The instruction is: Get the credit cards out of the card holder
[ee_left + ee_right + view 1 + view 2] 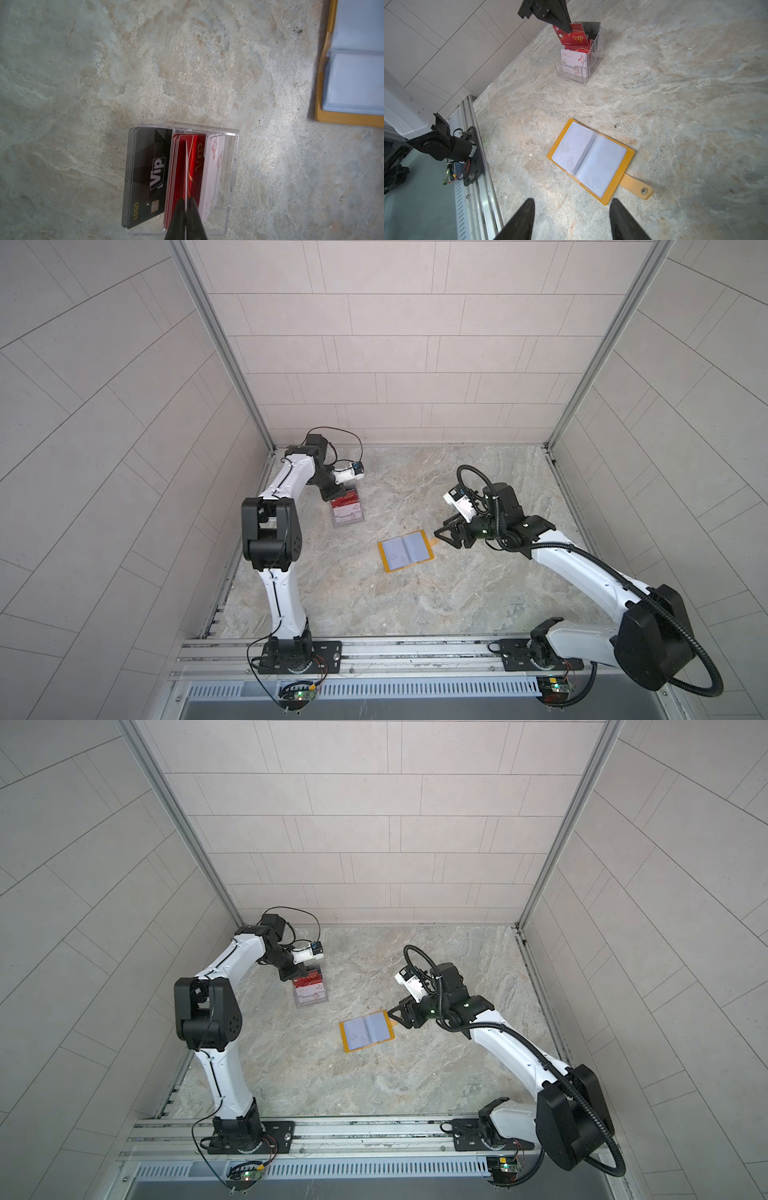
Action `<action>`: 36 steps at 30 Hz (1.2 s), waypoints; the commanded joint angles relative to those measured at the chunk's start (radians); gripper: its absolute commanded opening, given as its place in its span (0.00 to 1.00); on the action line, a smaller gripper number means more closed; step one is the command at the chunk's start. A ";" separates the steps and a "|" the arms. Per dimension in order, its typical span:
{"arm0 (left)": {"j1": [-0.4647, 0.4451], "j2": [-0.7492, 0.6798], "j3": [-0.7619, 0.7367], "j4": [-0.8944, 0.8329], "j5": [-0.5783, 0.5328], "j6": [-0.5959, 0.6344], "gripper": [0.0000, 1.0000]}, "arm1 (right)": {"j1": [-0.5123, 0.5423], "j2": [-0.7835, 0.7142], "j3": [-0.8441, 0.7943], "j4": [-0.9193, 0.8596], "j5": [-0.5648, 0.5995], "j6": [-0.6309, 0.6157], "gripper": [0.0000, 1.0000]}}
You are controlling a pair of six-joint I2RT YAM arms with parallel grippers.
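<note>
1. Right wrist view: I saw the left gripper (568, 29) clamped on a red card (574, 37) over the clear stand (571, 78).
2. The right gripper (572, 200) stood wide, empty.
3. In both top views the card holder (405, 549) lay open at the stand's 4 o'clock.

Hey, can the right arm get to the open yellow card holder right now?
Probably yes. The right gripper hangs open beside the card holder with nothing between them; the left gripper holds a red card at the clear stand.
</note>
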 commanded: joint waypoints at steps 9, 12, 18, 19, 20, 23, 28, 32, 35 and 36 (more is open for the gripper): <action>0.007 0.062 0.002 -0.004 0.048 -0.020 0.03 | -0.005 -0.004 -0.015 0.009 -0.015 -0.027 0.60; 0.007 0.068 0.001 -0.002 0.047 -0.029 0.08 | -0.005 -0.006 -0.016 0.009 -0.014 -0.028 0.60; 0.004 0.067 -0.007 0.016 0.034 -0.051 0.24 | -0.006 -0.009 -0.018 0.009 -0.012 -0.027 0.60; 0.005 0.065 -0.010 0.019 0.035 -0.053 0.26 | -0.005 -0.009 -0.017 0.009 -0.012 -0.027 0.60; 0.005 0.062 -0.012 0.018 0.036 -0.054 0.28 | -0.005 -0.009 -0.018 0.009 -0.012 -0.027 0.60; 0.005 0.053 -0.012 0.022 0.037 -0.062 0.31 | -0.005 -0.010 -0.018 0.009 -0.012 -0.028 0.60; -0.001 0.013 -0.013 0.049 0.037 -0.100 0.38 | -0.005 -0.012 -0.019 0.013 -0.010 -0.026 0.60; -0.009 -0.040 -0.006 0.063 0.037 -0.126 0.47 | -0.006 -0.011 -0.019 0.019 -0.006 -0.021 0.60; -0.009 -0.093 -0.014 0.085 0.039 -0.156 0.55 | -0.007 -0.008 -0.016 0.020 0.002 -0.011 0.61; -0.011 -0.109 -0.020 0.095 0.031 -0.173 0.56 | -0.006 -0.008 -0.016 0.021 0.008 -0.008 0.61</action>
